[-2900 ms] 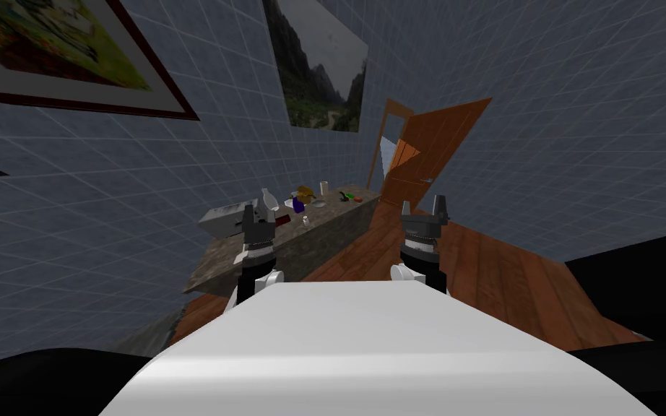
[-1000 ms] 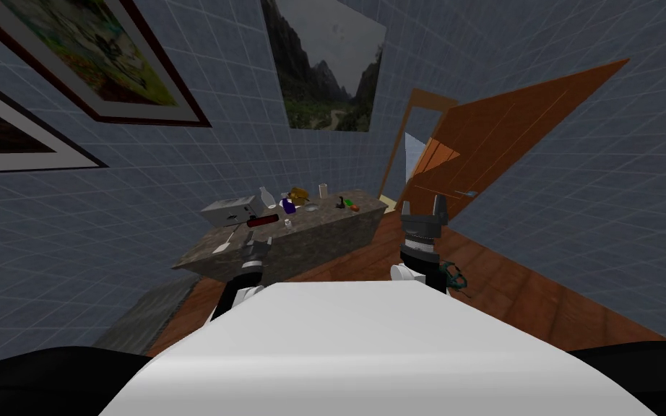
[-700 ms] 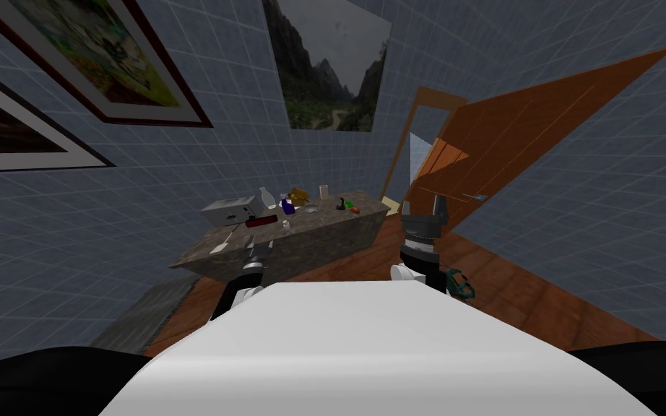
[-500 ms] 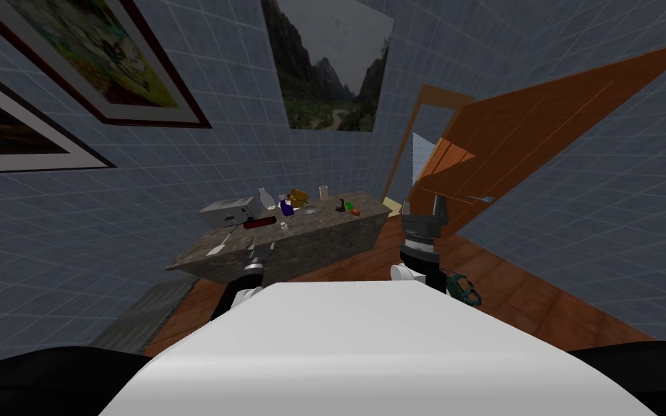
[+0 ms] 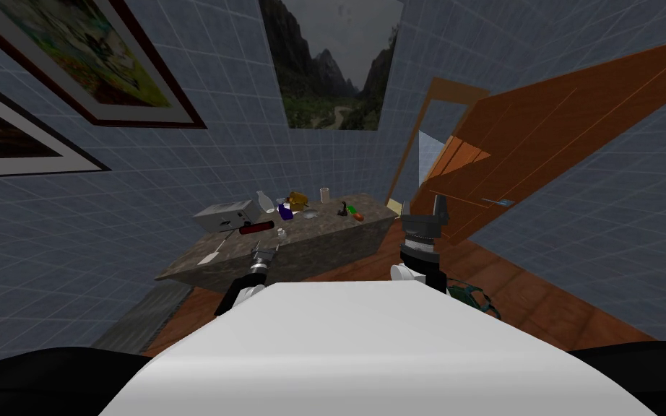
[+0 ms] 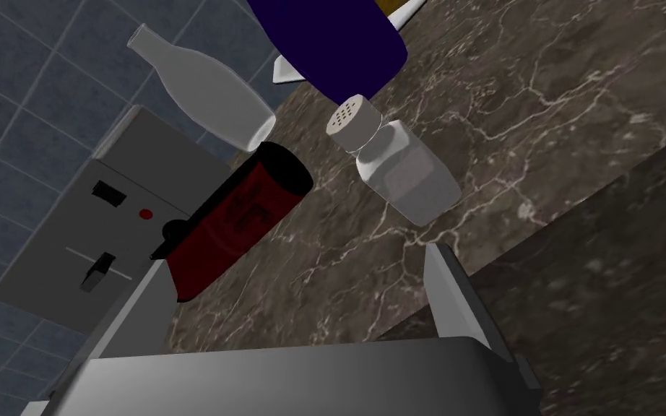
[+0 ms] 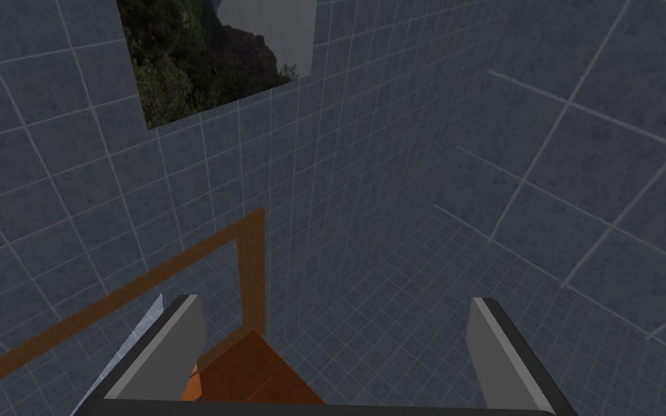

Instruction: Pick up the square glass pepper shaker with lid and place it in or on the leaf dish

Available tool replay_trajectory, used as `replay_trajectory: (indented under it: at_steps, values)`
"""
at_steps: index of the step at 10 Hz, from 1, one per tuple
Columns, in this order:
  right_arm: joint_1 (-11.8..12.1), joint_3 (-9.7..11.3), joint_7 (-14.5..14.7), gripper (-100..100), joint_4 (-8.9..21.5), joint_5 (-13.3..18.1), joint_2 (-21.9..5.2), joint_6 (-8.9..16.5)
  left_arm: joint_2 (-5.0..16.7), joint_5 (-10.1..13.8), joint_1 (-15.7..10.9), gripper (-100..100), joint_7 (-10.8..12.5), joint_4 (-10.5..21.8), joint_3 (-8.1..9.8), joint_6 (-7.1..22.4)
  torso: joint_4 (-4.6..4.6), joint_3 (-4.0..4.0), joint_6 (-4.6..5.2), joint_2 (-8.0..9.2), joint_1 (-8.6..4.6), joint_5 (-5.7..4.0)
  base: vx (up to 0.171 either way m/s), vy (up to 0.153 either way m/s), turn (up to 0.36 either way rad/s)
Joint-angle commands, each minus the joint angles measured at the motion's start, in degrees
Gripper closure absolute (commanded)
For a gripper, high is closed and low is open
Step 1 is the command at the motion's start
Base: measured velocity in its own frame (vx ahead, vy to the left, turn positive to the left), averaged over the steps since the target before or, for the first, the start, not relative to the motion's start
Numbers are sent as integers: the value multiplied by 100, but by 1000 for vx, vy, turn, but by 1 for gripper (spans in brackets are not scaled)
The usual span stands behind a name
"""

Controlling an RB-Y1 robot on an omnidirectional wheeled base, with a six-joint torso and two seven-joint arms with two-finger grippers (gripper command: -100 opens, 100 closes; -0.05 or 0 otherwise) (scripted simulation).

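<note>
The pepper shaker (image 6: 405,175) is a small square pale jar with a round perforated lid, standing on the dark marbled counter (image 6: 541,108) near its front edge. In the head view the shaker (image 5: 281,233) is a tiny pale spot. My left gripper (image 6: 299,289) is open, just short of the shaker, which stands ahead of its fingers, nearer one of them and apart from both. The left gripper (image 5: 265,253) hangs at the counter's front edge. A small pale dish (image 5: 311,214) lies farther back. My right gripper (image 5: 425,209) is raised and open, holding nothing.
Beside the shaker lie a dark red cylinder (image 6: 241,213), a pale bottle (image 6: 198,87), a dark blue object (image 6: 331,36) and a grey box with switches (image 6: 100,224). A cup (image 5: 324,194) stands at the back. An open wooden door (image 5: 541,137) is at right; a green wire thing (image 5: 472,296) is on the floor.
I have rolled closer to the counter, and the door has swung larger at right. My left arm has dropped from its raised pose and reached toward the counter's front edge. The right arm stayed raised.
</note>
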Motion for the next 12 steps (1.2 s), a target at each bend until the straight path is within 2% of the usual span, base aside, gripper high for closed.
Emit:
replay_trajectory:
  at_steps: [1,4,6,10,11,12]
  values:
    - [0,0,0,0,0,0,0,0,-60,177,-29,-100,172,-13,3,232,0,0,0,0,0,0,142,14,32]
    - [0,0,0,0,0,0,0,0,-284,424,-86,-100,408,-32,-14,545,1,3,0,6,6,1,129,32,27]
    - [0,-1,0,0,0,0,-1,0,-632,599,-128,-100,580,-63,-21,772,1,3,0,7,24,4,135,78,29]
    - [-2,0,0,0,0,0,0,0,-1222,717,-151,-100,700,-105,-9,920,8,22,0,40,10,2,55,44,19]
    - [-2,0,0,0,0,0,0,0,-1305,725,-153,-100,708,-109,-7,929,9,25,0,46,12,2,29,37,5]
    - [-2,0,0,0,0,0,0,0,-1237,720,-158,-100,702,-90,-14,902,10,27,0,49,9,2,12,13,-2]
